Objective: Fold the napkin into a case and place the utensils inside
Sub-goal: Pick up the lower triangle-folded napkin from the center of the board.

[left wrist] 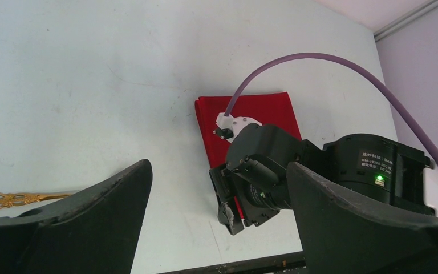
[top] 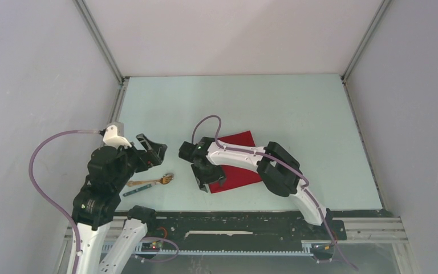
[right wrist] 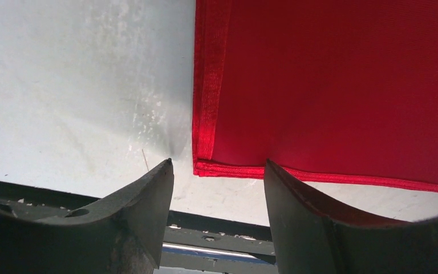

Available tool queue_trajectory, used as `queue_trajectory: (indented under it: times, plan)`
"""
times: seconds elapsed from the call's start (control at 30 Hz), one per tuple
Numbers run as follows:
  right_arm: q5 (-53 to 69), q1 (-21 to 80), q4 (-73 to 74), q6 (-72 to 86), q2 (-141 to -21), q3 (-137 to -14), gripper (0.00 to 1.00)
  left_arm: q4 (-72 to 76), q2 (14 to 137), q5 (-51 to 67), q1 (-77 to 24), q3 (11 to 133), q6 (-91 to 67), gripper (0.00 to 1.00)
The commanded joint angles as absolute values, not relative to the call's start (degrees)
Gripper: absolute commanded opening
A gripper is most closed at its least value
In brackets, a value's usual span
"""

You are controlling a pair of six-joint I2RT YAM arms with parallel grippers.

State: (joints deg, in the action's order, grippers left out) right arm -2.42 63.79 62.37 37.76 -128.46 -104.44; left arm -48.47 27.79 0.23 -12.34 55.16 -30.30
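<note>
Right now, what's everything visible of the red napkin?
The napkin is thin, plain bright red cloth with a stitched hem. It lies flat and smooth on the pale table, a slightly skewed rectangle. The right arm crosses above its middle. Its near corner sits between the open jaws of the right gripper; contact is unclear.

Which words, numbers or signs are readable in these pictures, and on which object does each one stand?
White lettering on the black motor housing, left wrist view: a few printed lines, partly readable, including "DM-J4310" and "DC 24V".
Red napkin: no text.
Fork: no text.
Top and right wrist views: nothing readable.
</note>
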Motion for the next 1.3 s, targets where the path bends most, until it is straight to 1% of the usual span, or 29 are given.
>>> queue_trajectory:
  times: [0.0, 0.13, 0.23, 0.33, 0.4, 0.53, 0.7, 0.8, 0.93, 1.03, 1.17, 1.27]
  plan:
    - [-4.2, 63.6, 63.7, 37.9, -129.5, -106.9, 0.67, -48.1, 27.7, 1.8, -12.0, 54.6, -28.3, 0.95]
    - [-5.1, 63.5, 62.1, 37.8, -130.9, -106.1, 0.66, -48.1, 27.9, 1.6, -12.2, 54.5, -28.0, 0.95]
    - [-6.8, 63.7, 58.9, 38.3, -130.5, -102.7, 0.64, -48.6, 27.9, 1.3, -12.3, 55.1, -27.7, 0.95]
    - [-7.3, 63.4, 55.3, 38.6, -130.1, -97.8, 0.60, -49.5, 27.5, 0.2, -12.3, 56.0, -28.0, 0.95]
    - [-7.8, 63.3, 54.9, 38.7, -130.6, -96.5, 0.54, -49.8, 27.3, 0.2, -12.3, 56.8, -28.0, 0.95]
    - [-9.4, 63.3, 52.7, 38.5, -130.4, -93.0, 0.41, -50.0, 27.4, 0.2, -12.4, 57.4, -28.3, 0.95]
    - [-11.4, 63.3, 51.7, 37.0, -128.8, -92.2, 0.14, -49.2, 27.9, 0.2, -12.3, 55.9, -28.9, 0.95]
    - [-10.6, 63.4, 50.8, 35.6, -126.2, -92.3, 0.00, -47.6, 28.5, 0.4, -12.3, 53.5, -30.0, 0.95]
    - [-7.2, 62.9, 45.8, 34.0, -120.4, -90.2, 0.00, -43.3, 29.7, 2.9, -12.2, 47.6, -32.7, 0.96]
    - [-3.4, 61.8, 40.8, 33.9, -115.9, -85.4, 0.00, -37.8, 31.7, 7.2, -11.8, 41.3, -37.4, 0.96]
    - [1.6, 59.5, 36.1, 34.2, -110.9, -78.9, 0.00, -25.9, 36.2, 15.4, -11.5, 33.1, -46.1, 0.97]
    - [4.6, 58.1, 31.3, 33.8, -107.4, -74.5, 0.00, -15.8, 42.8, 21.3, -10.5, 28.3, -52.2, 0.99]
